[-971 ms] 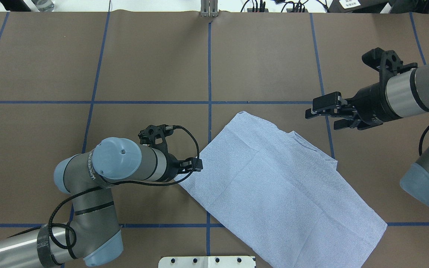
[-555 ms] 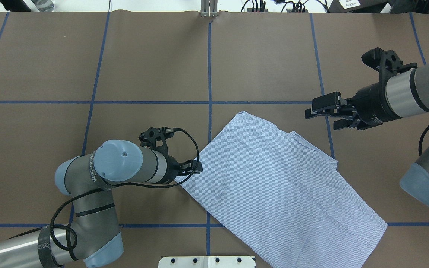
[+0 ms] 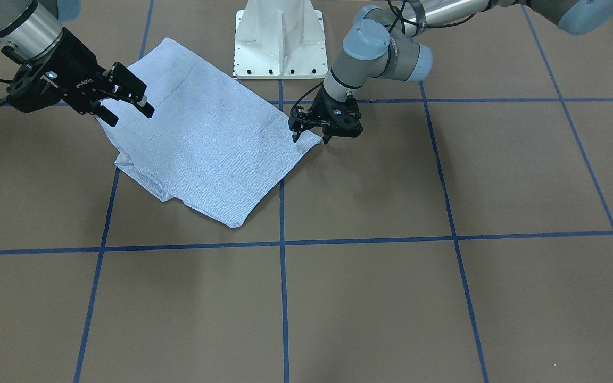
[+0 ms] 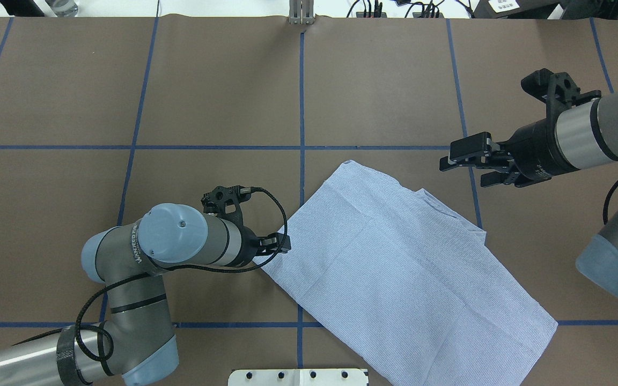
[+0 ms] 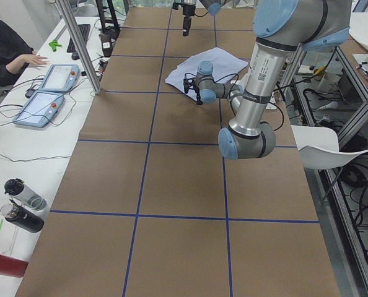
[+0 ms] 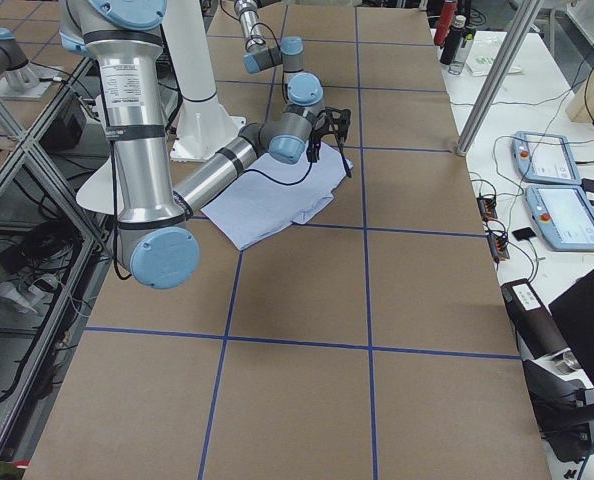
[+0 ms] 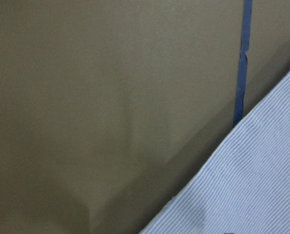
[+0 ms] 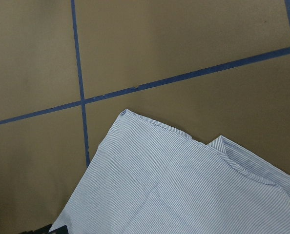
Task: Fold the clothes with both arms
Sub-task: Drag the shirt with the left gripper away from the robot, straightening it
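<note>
The blue-and-white pinstriped shirt [image 4: 395,268] lies folded into a flat rectangle, set diagonally on the brown table; it also shows in the front view [image 3: 205,138]. My left gripper [image 4: 278,244] hangs low at the shirt's left corner. In the front view it [image 3: 311,139] is open, with its fingers straddling that corner. The left wrist view shows only the shirt's edge [image 7: 252,180] and the table. My right gripper [image 4: 448,161] is open and empty, raised beyond the shirt's far right side near the collar [image 8: 242,165]. It also shows in the front view [image 3: 128,103].
The white pedestal base [image 3: 280,42] stands at the near table edge, right by the shirt's near corner. Blue tape lines [image 4: 301,96] grid the brown table. In the left side view a person [image 5: 4,52], teach pendants [image 5: 48,93] and bottles [image 5: 23,204] sit on a side bench.
My left arm has shifted slightly toward the robot's side, with its gripper staying at the shirt's left corner. The right arm and the shirt have not moved.
</note>
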Robot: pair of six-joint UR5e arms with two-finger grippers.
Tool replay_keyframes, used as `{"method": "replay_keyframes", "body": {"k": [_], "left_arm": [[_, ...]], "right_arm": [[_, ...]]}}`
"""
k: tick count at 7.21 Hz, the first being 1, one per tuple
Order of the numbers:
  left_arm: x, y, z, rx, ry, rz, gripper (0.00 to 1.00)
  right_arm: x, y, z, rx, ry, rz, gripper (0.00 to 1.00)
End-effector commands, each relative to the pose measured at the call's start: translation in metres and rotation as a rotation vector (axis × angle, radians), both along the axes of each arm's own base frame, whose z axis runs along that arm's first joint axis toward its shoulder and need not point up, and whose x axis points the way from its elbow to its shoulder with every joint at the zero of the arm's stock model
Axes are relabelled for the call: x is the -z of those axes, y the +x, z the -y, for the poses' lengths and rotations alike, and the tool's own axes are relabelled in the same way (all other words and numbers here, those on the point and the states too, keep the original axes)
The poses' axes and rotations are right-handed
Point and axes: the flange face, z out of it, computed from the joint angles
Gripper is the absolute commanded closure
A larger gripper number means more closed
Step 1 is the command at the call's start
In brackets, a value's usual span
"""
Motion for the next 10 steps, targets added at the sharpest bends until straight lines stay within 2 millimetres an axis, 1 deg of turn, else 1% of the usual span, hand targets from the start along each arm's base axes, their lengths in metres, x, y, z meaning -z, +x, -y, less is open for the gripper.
{"method": "replay_keyframes", "body": {"k": [1, 2, 3, 4, 5, 6, 8, 9, 10], "left_arm": [[0.003, -0.002, -0.001, -0.004, 0.004, -0.006, 0.85], [0.004, -0.004, -0.002, -0.008, 0.010, -0.007, 1.00], [0.006, -0.004, -0.002, -0.008, 0.004, 0.008, 1.00], [0.015, -0.010, -0.004, -0.008, 0.007, 0.002, 1.00], [0.030, -0.016, -0.006, -0.008, 0.001, 0.015, 1.00], [0.037, -0.021, -0.002, 0.001, -0.008, 0.040, 1.00], [0.040, -0.045, 0.050, 0.089, -0.007, 0.050, 1.00], [0.040, -0.048, 0.085, 0.127, 0.009, 0.070, 1.00], [0.041, -0.044, 0.121, 0.151, 0.049, 0.110, 1.00]], "right_arm": [[-0.001, 0.000, 0.001, 0.000, -0.003, -0.002, 0.00], [-0.001, 0.000, 0.001, 0.000, -0.002, -0.002, 0.00], [-0.003, 0.001, 0.001, -0.002, -0.004, -0.003, 0.00], [-0.005, 0.001, 0.001, -0.002, -0.007, -0.006, 0.00], [-0.006, 0.001, 0.001, -0.003, -0.009, -0.008, 0.00], [-0.008, 0.002, 0.001, -0.005, -0.012, -0.011, 0.00], [-0.009, 0.004, 0.002, -0.009, -0.012, -0.012, 0.00], [-0.009, 0.003, 0.002, -0.011, -0.012, -0.013, 0.00], [-0.010, 0.002, 0.004, -0.019, -0.011, -0.018, 0.00]]}}
